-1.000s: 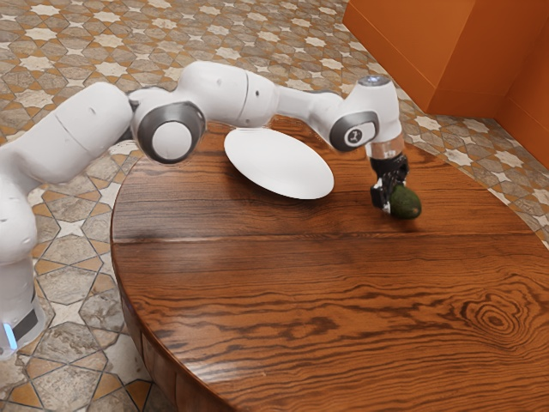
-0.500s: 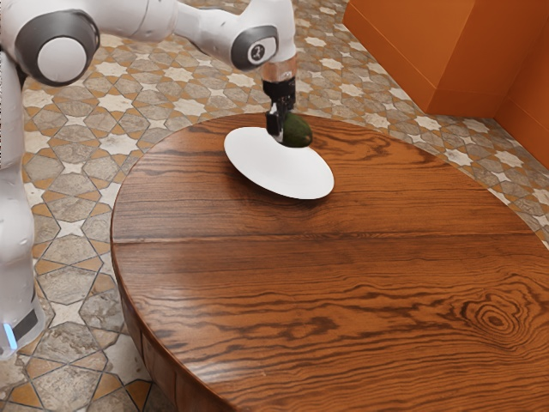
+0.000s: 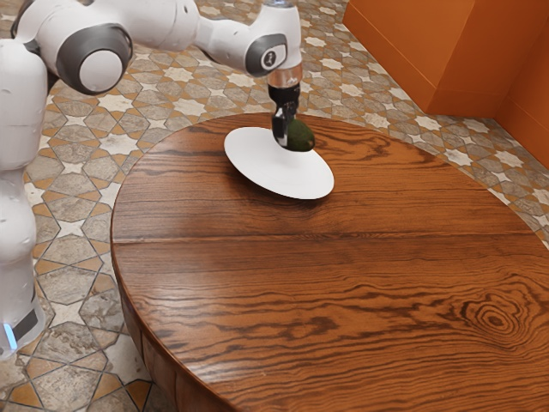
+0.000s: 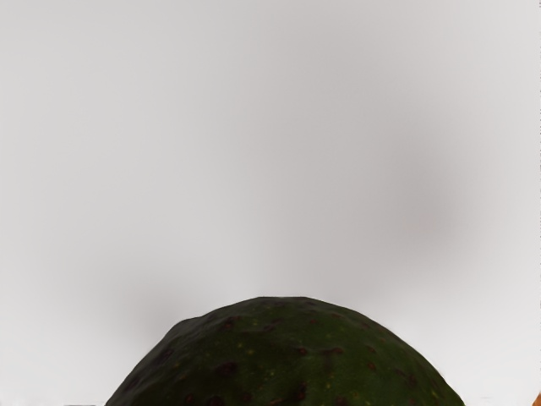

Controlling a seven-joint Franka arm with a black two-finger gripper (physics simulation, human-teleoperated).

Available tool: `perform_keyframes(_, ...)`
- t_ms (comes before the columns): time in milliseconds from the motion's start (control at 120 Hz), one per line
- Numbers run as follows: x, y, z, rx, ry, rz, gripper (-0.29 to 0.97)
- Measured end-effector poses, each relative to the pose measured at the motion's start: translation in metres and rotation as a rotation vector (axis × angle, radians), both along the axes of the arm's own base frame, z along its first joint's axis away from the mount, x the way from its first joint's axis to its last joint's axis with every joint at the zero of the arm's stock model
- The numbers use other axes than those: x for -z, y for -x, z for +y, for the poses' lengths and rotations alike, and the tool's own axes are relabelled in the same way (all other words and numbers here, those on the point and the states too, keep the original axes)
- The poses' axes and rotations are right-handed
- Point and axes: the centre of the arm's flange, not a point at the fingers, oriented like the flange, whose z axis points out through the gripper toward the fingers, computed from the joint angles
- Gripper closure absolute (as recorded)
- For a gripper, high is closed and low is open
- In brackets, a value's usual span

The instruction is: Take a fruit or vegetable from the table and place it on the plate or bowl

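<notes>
A dark green avocado (image 3: 298, 136) hangs just above the far edge of the white plate (image 3: 274, 167), and my gripper (image 3: 284, 137) is shut on it. The plate lies tilted on the far part of the round wooden table (image 3: 326, 275). In the wrist view the avocado (image 4: 283, 355) bulges up under my hand with the white plate (image 4: 254, 152) close behind it.
The table spreads wide toward the exterior view's right and front. An orange wall (image 3: 446, 43) stands at the back right. My white arm (image 3: 154, 34) reaches in from the exterior view's upper left over patterned floor tiles.
My gripper carried the avocado from the table's right part over to the plate's far edge, then sank a little lower toward the plate.
</notes>
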Motion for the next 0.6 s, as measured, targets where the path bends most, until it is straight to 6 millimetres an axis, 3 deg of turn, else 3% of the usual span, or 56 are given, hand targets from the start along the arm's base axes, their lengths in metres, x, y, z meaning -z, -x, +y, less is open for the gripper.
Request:
perform_keyframes(250, -0.009, -0.006, -0.017, 0.042, -0.01, -0.017, 0.02)
perform_keyframes(350, -0.061, -0.009, -0.046, 0.095, -0.049, -0.096, 0.01)
perform_keyframes(417, -0.107, -0.017, -0.083, 0.15, -0.075, -0.168, 0.01)
perform_keyframes(483, -0.172, -0.036, -0.133, 0.225, -0.099, -0.249, 0.01)
perform_keyframes(542, -0.211, -0.042, -0.198, 0.318, -0.088, -0.275, 0.0)
perform_keyframes(600, -0.225, -0.038, -0.278, 0.431, -0.052, -0.262, 0.0)
